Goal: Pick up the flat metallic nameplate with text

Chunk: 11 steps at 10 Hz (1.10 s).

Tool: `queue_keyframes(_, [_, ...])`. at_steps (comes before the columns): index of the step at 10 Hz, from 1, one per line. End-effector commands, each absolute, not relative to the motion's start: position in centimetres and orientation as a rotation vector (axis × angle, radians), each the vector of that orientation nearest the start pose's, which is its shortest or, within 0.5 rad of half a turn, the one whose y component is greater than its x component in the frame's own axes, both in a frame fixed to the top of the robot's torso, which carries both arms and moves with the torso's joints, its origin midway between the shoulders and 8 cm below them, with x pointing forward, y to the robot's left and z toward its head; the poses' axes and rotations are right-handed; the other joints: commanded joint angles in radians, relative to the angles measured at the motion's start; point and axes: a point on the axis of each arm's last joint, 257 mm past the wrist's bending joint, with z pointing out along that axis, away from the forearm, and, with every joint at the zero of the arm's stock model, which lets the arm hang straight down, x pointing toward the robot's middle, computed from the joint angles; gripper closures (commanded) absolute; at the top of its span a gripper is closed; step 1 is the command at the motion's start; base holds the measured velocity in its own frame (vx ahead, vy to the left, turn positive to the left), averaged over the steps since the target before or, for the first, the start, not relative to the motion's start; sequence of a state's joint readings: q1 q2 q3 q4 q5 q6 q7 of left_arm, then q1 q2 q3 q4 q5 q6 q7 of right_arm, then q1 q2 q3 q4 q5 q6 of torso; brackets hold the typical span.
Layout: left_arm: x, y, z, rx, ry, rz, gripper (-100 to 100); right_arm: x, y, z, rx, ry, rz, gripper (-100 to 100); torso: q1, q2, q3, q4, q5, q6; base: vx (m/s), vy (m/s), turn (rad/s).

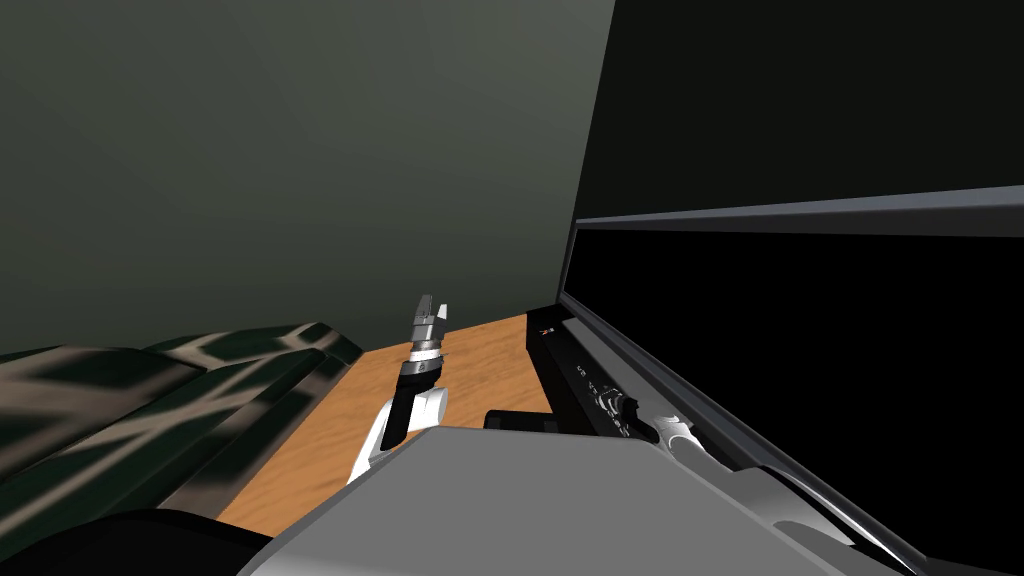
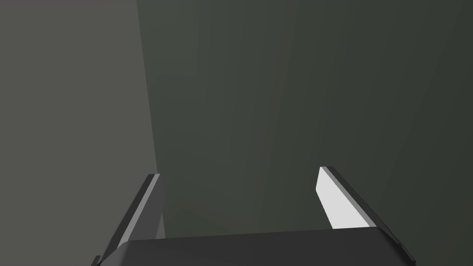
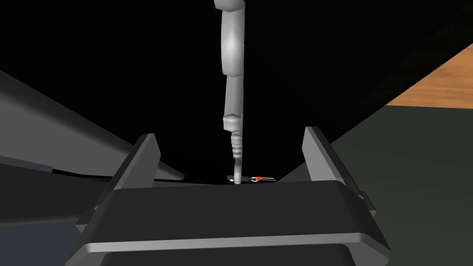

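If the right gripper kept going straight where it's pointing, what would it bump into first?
Probably the long light grey object, which runs down the middle between the fingers of the open right gripper. How near it is, I cannot tell.

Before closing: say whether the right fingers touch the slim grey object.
Apart. Right wrist view: the open right fingers stand clear on both sides of the slim grey object.
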<state>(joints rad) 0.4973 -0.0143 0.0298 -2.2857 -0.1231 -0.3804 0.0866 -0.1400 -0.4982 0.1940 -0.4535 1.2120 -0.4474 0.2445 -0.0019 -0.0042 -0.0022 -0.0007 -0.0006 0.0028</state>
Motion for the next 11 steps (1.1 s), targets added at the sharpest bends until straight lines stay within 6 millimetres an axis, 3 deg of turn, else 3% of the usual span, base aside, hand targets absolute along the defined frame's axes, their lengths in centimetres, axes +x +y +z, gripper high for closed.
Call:
queue_keyframes(1, [36.2,28.3,0.4,-0.72,0.718,-1.241,0,32.6,-40.9,-58.1,-0.431,2.502,0.027,-100,0.0,0.0,0.0,0.0,0.0,0.0,-0.006,-0.006,0.02])
queue_keyframes(11, [36.2,28.3,0.4,-0.72,0.718,-1.241,0,31.2,-40.2,-59.1,-0.408,2.524,0.009,-100,0.0,0.0,0.0,0.0,0.0,0.0,-0.006,-0.006,0.02])
